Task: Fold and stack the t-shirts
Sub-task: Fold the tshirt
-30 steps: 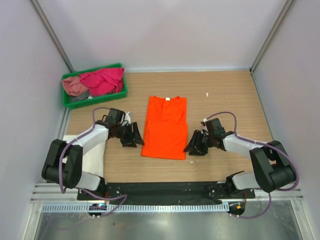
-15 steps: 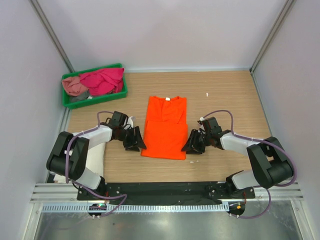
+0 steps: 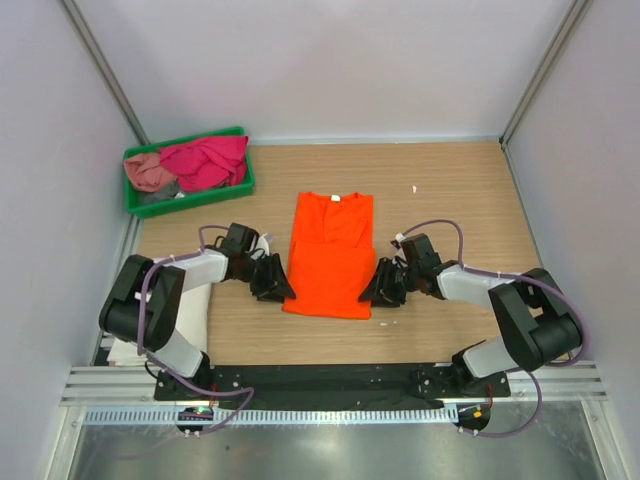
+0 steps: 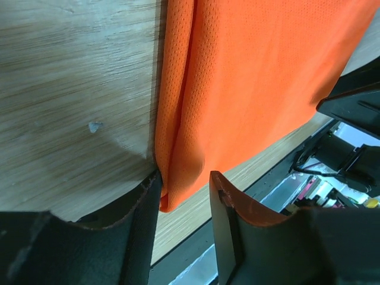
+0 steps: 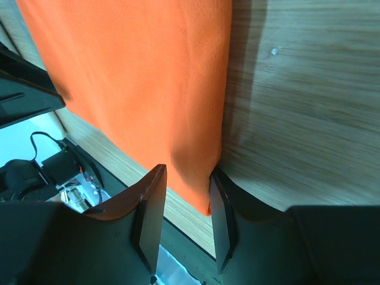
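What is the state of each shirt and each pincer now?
orange t-shirt: folded narrow, flat on the table
left pincer: open, astride its near left corner
right pincer: open, astride its near right corner
magenta t-shirt: crumpled in the green tray
dusty pink t-shirt: crumpled in the same tray
white t-shirt: flat, partly under left arm
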{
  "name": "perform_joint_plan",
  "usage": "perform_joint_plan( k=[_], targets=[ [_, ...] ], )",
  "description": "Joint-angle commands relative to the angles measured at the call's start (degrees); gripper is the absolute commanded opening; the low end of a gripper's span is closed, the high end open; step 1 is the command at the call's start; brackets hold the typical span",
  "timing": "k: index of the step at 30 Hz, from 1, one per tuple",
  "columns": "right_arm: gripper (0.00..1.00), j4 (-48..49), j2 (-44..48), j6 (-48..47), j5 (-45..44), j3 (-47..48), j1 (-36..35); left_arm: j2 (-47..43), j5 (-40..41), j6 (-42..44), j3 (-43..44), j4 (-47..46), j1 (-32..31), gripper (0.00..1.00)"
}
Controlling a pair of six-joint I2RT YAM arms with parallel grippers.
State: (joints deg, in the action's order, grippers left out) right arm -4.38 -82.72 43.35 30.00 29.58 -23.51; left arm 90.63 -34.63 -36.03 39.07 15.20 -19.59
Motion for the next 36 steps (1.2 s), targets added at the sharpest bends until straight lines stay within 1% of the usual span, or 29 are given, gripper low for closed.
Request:
perform_joint_plan(
  k=[1,6,7,8,9,10,11,12,13,14,15,17,21,25,27,28,29,31,33,36],
  targets=[
    [0.41,2.3,-3.0,-0.9,-3.6,-2.5,-0.4,3.6,5.6,1.5,-1.4,-0.9,-0.4,0.40],
    [0.41,3.9,-2.7,0.0,-3.7,-4.2,-0.4,4.6,5.8,1.4,-1.1,-1.1,-0.4,0.37],
    [0.41,3.9,-2.6,0.0,-3.8,-4.4,-0.4,4.7,5.9,1.4,-1.1,-1.1,-0.4,0.35],
    [0.40,3.9,-2.4,-0.2,-3.8,-4.5,-0.4,4.7,6.0,1.4,-1.1,-1.0,-0.4,0.31],
    [0.35,4.0,-2.4,0.0,-4.0,-4.9,-0.4,4.6,6.4,1.4,-1.1,-0.8,-0.4,0.28],
    [0.33,4.1,-2.4,0.1,-3.8,-5.1,-0.4,4.8,6.5,1.4,-1.2,-0.5,-0.4,0.21],
    [0.33,5.7,-2.6,0.2,-3.5,-5.3,-0.5,5.0,6.5,1.5,-1.3,-0.5,-0.4,0.19],
    [0.28,6.3,-2.6,0.6,-3.4,-6.0,-0.4,5.2,6.4,1.5,-1.4,-0.5,-0.4,0.16],
    [0.25,7.4,-2.7,1.3,-3.1,-6.3,-0.4,5.3,6.4,1.5,-1.5,-0.6,-0.4,0.08],
    [0.21,8.1,-2.7,1.7,-2.8,-6.6,-0.4,5.3,6.2,1.4,-1.6,-0.6,-0.3,0.03],
    [0.12,8.9,-2.8,1.9,-2.6,-7.0,-0.4,5.4,5.9,1.4,-1.7,-0.6,-0.3,0.00],
    [0.02,9.0,-2.6,2.3,-2.6,-7.3,-0.4,4.4,5.7,1.3,-2.0,-0.5,-0.3,0.00],
    [0.01,9.2,1.6,3.1,-2.1,-8.5,-0.4,0.4,5.0,-0.1,-2.9,0.0,-0.4,0.00],
    [0.01,5.3,7.3,2.8,-2.1,-9.4,-0.5,-5.9,3.0,-4.0,-5.8,0.2,-0.4,0.00],
    [0.01,2.1,10.3,2.7,-1.8,-10.0,-0.6,-10.4,1.9,-5.4,-7.9,0.3,-0.7,0.00],
    [0.01,1.4,13.4,2.9,-1.5,-10.2,-0.7,-12.3,1.1,-7.5,-8.6,0.3,-0.9,0.00],
    [0.01,0.0,15.0,3.2,-1.2,-10.6,-0.8,-15.8,0.9,-8.3,-9.4,0.3,-1.3,0.00],
    [0.01,-1.1,19.4,4.3,-0.9,-11.4,-1.5,-19.8,1.2,-11.1,-11.3,0.8,-2.9,0.00],
    [0.01,-2.1,21.4,6.0,-0.3,-12.0,-2.4,-25.0,1.8,-13.2,-13.3,0.9,-4.4,0.00],
    [0.01,-3.0,23.8,7.5,-0.8,-12.9,-4.3,-29.4,2.3,-15.9,-15.9,0.8,-5.2,0.00]
  ],
)
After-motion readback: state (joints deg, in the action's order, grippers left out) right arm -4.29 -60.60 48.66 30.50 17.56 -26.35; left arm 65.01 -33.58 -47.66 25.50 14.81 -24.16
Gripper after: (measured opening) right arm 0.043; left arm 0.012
